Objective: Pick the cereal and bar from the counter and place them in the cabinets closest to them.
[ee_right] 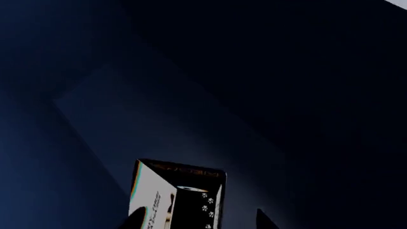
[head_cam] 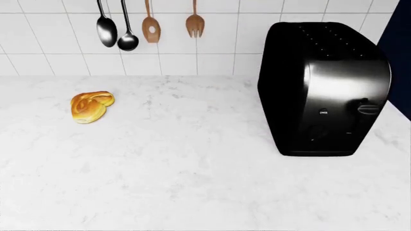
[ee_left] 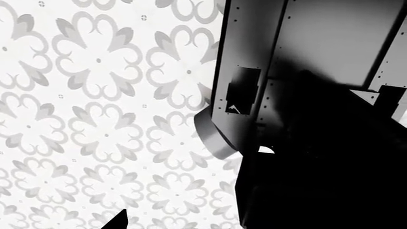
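Observation:
The cereal (ee_right: pixel 181 202), a black box with pale lettering, stands inside a dark blue cabinet (ee_right: pixel 190 95) in the right wrist view. My right gripper (ee_right: pixel 198 222) straddles it. One fingertip (ee_right: pixel 137 220) is at the box's side and the other (ee_right: pixel 264 220) stands apart from it, so the jaws are open. My left gripper (ee_left: pixel 184 224) hangs over patterned floor tiles with nothing between its dark fingertips (ee_left: pixel 117 222); it looks open. The bar is out of view. The white marble counter (head_cam: pixel 192 183) fills the head view, and neither gripper shows there.
A glossy black toaster (head_cam: pixel 324 89) stands at the counter's right. A golden bread roll (head_cam: pixel 91 106) lies at the left. Spoons and wooden utensils (head_cam: pixel 151 24) hang on the tiled wall. A dark blue cabinet edge (head_cam: pixel 401 53) shows at the far right. My dark torso (ee_left: pixel 318 119) is beside the left gripper.

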Controlling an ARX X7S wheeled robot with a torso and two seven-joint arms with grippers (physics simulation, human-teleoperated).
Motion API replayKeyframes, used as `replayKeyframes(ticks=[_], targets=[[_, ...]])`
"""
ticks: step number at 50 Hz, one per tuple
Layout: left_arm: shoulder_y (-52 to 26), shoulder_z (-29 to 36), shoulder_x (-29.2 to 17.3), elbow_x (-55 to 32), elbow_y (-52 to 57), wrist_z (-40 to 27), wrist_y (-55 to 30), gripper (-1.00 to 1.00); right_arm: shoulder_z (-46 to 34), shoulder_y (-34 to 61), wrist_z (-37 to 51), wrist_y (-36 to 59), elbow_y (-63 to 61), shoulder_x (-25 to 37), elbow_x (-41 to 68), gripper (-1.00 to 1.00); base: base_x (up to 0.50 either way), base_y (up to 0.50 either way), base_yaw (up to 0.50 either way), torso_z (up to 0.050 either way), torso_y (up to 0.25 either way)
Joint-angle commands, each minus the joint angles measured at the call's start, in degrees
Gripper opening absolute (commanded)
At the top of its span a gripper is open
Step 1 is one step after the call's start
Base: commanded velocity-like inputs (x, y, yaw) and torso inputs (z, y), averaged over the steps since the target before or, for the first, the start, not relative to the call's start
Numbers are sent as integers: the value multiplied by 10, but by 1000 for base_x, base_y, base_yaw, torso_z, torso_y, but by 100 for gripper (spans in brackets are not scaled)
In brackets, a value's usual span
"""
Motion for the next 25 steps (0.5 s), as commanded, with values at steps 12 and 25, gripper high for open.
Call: replayKeyframes(ticks=[12, 25], targets=[[0, 11, -1, 1, 0, 8, 2, 100, 120, 59, -44, -50, -30, -7, -39, 100, 0, 0, 0, 0, 0], [1, 16, -1, -2, 0, 12, 5, 100, 161, 59, -50, 2, -111, -7, -15, 100, 0, 0, 0, 0, 0]])
